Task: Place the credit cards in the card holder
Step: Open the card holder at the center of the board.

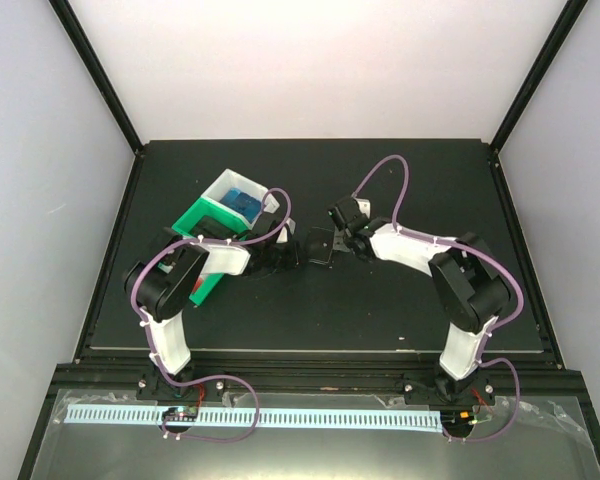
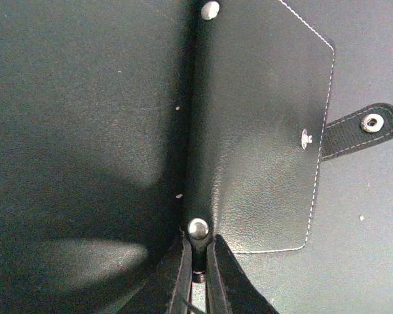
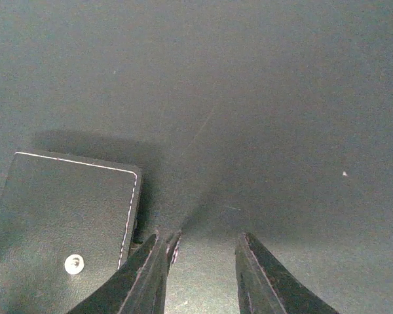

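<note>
The card holder lies closed on the black mat between my two grippers, black side up. In the left wrist view its cover shows a snap stud, and the snap strap sticks out to the right. My left gripper is shut on the card holder's riveted spine. My right gripper is open with only bare mat between the fingers. Its left finger sits right beside the card holder's corner. The credit cards show as blue in the white tray.
A white tray and a green tray stand side by side at the back left, close behind the left arm. Black frame posts rise at the mat's far corners. Both arms reach toward the middle of the mat.
</note>
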